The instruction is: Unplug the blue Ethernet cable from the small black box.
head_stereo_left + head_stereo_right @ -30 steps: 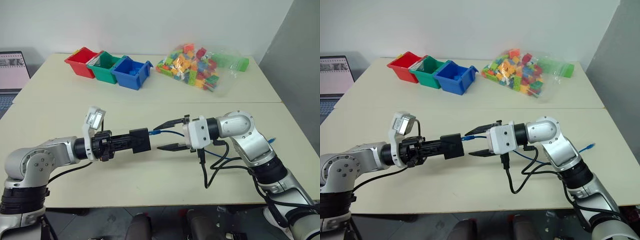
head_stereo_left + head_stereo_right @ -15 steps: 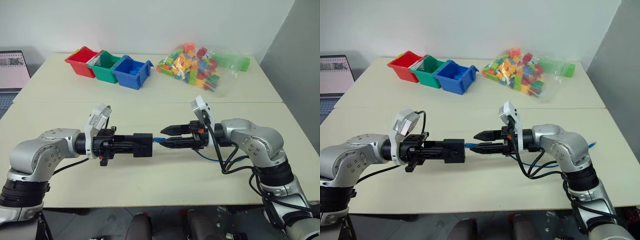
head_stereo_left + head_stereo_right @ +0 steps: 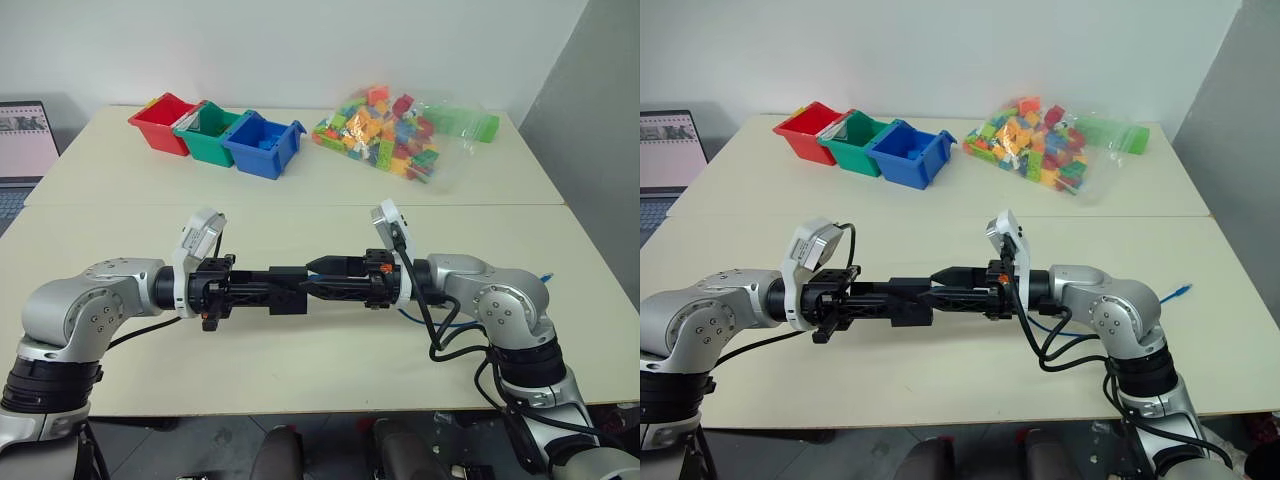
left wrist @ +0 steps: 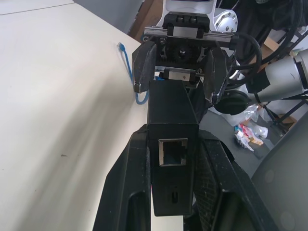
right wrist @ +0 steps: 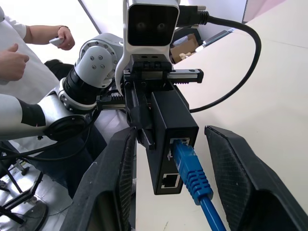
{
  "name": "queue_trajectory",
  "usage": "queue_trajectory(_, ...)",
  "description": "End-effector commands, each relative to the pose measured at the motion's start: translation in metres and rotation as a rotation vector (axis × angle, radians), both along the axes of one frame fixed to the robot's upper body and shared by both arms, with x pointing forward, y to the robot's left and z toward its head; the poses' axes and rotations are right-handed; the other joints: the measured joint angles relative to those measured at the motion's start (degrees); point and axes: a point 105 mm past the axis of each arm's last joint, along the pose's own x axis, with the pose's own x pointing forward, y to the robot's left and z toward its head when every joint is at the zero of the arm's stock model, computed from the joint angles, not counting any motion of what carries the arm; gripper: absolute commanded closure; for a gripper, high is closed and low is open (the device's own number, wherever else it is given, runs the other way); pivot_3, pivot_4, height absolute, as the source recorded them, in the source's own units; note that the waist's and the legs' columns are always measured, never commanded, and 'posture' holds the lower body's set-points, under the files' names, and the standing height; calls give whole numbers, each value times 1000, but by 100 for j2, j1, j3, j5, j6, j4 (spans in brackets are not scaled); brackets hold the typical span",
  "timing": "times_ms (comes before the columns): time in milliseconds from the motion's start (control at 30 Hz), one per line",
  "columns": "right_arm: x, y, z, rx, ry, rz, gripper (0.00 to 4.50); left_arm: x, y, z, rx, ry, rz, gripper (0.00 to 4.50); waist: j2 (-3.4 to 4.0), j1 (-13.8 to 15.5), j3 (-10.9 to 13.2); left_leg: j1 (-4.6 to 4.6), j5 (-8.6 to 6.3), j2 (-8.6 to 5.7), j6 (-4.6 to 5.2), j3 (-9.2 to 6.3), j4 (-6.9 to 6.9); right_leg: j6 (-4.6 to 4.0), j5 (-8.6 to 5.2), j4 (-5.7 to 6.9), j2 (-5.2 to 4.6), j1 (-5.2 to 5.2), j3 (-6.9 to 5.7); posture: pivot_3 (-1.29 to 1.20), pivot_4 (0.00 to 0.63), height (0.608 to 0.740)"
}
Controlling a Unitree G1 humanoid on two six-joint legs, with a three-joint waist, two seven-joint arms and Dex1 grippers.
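Our left gripper (image 5: 144,103) is clamped on the small black box (image 5: 174,131) and holds it above the table (image 3: 300,190), port side facing our right gripper (image 5: 168,190), whose fingers (image 5: 111,178) stand apart on either side of the box's end. The blue Ethernet cable (image 5: 192,179) sits between those fingers, plugged into the upper port. The box looks light and rigid and the cord limp, so we judge the ribbed boot just behind the plug the place to pinch; the latch tab, probably brittle, is hard to make out.

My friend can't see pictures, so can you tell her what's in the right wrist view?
A blue Ethernet cable is plugged into a small black box, which the left gripper clamps. The right gripper has its black fingers spread on either side of the plug. A person's hand shows behind.
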Motion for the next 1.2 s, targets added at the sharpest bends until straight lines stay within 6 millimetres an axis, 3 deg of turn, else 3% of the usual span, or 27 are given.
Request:
queue_trajectory(33,-2,1,9,22,-39,15,2105,-3,-2,17,-25,-65,-19,3709,0,-1,0,0,0,0,0,0,0,0,0,0,0,0,0,0,150,740)
queue_trajectory(467,7,-9,6,3,-17,10,2105,-5,0,17,-14,-69,-17,3709,0,-4,0,-1,0,0,0,0,0,1,-1,-2,1,0,0,0,150,740)
queue_trajectory(1100,5,-12,6,-4,-4,35,2105,-5,2,15,-9,-65,-4,3709,0,-4,0,-1,0,0,0,0,-1,2,-1,-3,1,0,0,0,150,740)
queue_trajectory(1200,4,-12,4,-13,-9,42,2532,-4,1,16,-14,-66,-2,3709,0,-4,0,-2,0,0,0,0,0,2,-1,-3,1,0,0,0,150,740)
